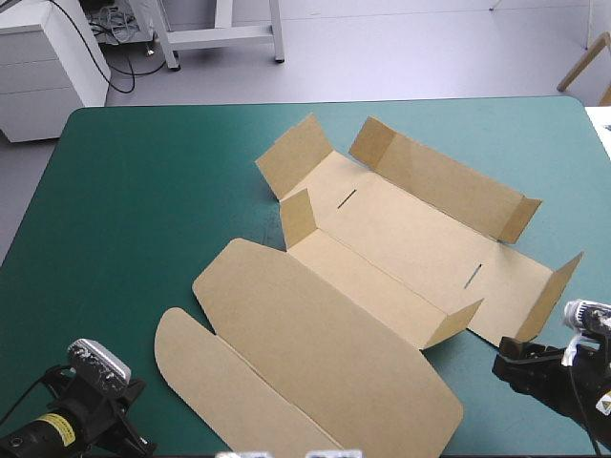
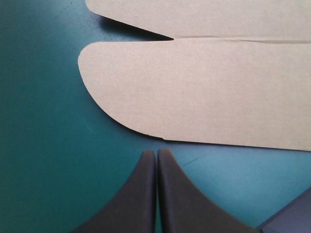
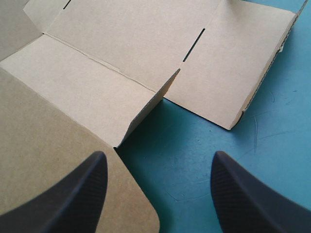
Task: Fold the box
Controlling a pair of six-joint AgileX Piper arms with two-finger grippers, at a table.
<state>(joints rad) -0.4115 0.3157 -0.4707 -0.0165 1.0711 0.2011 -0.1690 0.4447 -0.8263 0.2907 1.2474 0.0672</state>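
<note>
The brown box (image 1: 382, 248) lies as a cut sheet across the table's middle, its long back wall and small corner tabs half raised. Its wide lid (image 1: 315, 343) and rounded tuck flap (image 1: 220, 382) lie flat toward the near edge. My left gripper (image 2: 156, 154) is shut and empty, its tips just short of the tuck flap's (image 2: 204, 92) curved edge, over the teal-green cover. My right gripper (image 3: 160, 162) stands open at the near right, one finger over the lid's corner (image 3: 58, 145), the other over bare cover, a raised side tab (image 3: 150, 107) just ahead.
The teal-green table (image 1: 134, 200) shows bare cover all along its left side and far edge. A white cabinet (image 1: 48, 57) stands beyond the far left corner.
</note>
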